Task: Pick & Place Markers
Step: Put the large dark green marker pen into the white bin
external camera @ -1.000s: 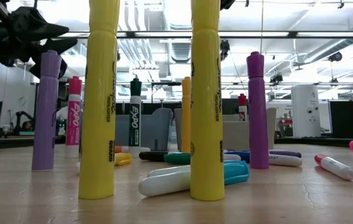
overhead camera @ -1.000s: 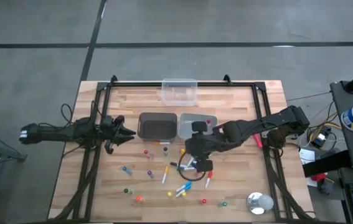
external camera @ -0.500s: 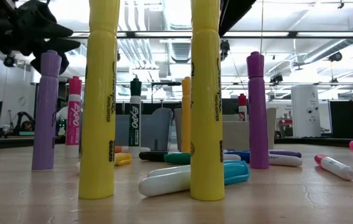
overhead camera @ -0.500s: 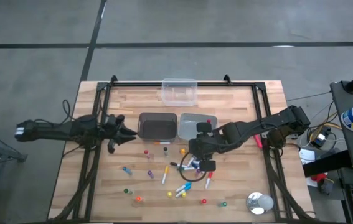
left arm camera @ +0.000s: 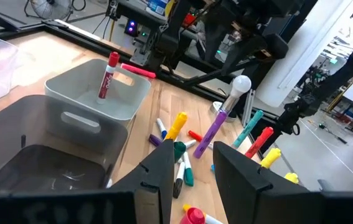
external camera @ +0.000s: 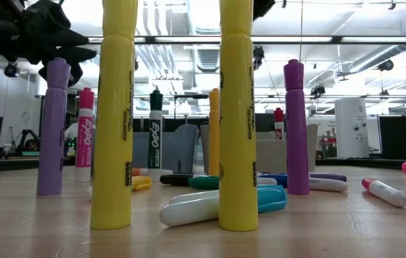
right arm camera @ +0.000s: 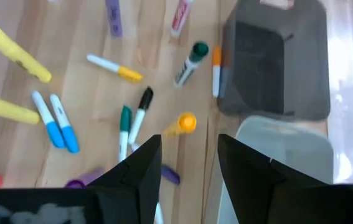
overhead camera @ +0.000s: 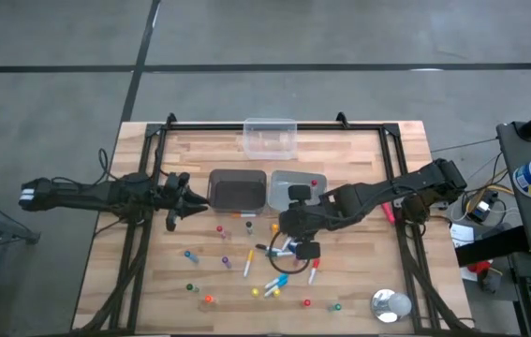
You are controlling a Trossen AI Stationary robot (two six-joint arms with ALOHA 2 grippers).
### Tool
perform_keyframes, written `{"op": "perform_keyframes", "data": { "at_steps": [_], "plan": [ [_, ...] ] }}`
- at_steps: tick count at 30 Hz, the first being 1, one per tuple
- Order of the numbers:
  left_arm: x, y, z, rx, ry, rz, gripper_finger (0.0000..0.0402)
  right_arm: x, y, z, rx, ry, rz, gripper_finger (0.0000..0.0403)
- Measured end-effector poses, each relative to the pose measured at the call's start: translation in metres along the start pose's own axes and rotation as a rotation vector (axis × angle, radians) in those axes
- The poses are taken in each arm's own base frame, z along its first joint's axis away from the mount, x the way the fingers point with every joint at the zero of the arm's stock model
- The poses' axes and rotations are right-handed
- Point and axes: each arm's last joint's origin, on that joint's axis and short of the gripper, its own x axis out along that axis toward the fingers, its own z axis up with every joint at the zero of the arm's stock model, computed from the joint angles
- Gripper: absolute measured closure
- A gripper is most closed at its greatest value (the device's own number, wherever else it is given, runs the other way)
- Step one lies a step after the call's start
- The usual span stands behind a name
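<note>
Markers (overhead camera: 249, 262) are scattered over the near middle of the wooden table, some standing on end and some lying flat. In the low view two yellow ones (external camera: 238, 122) stand closest. One red marker (left arm camera: 108, 74) leans inside the light grey bin (overhead camera: 295, 187). My left gripper (overhead camera: 186, 199) (left arm camera: 193, 152) hovers open just left of the dark bin (overhead camera: 237, 187), pointing toward the table's right. My right gripper (overhead camera: 295, 232) (right arm camera: 190, 142) hangs open above the marker cluster, over a standing orange marker (right arm camera: 187, 122). Neither holds anything.
A clear plastic bin (overhead camera: 270, 137) sits at the far edge. A silver stand with a round base stands in the near right corner. A pink marker (overhead camera: 387, 213) lies by the right frame rail. Black frame rails run along the table's left, right and far sides.
My left gripper has edged a little toward the table's right, closer to the dark bin. The markers have not moved.
</note>
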Motion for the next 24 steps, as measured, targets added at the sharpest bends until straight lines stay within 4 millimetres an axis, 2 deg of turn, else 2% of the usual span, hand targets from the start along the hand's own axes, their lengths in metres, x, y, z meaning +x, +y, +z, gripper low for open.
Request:
{"op": "perform_keyframes", "data": {
  "at_steps": [9, 16, 24],
  "plan": [
    [0.000, -0.001, -0.002, 0.061, 0.038, -0.059, 0.0297, 0.003, -0.012, 0.006, -0.005, -0.051, 0.008, 0.0248],
    [0.000, -0.001, -0.004, 0.132, -0.015, -0.082, 0.0297, 0.005, -0.025, 0.007, 0.001, -0.051, 0.016, 0.0248],
    [-0.002, 0.002, -0.013, 0.175, -0.063, -0.149, 0.0297, 0.003, -0.035, 0.018, -0.004, -0.102, 0.050, 0.0248]
  ]
}}
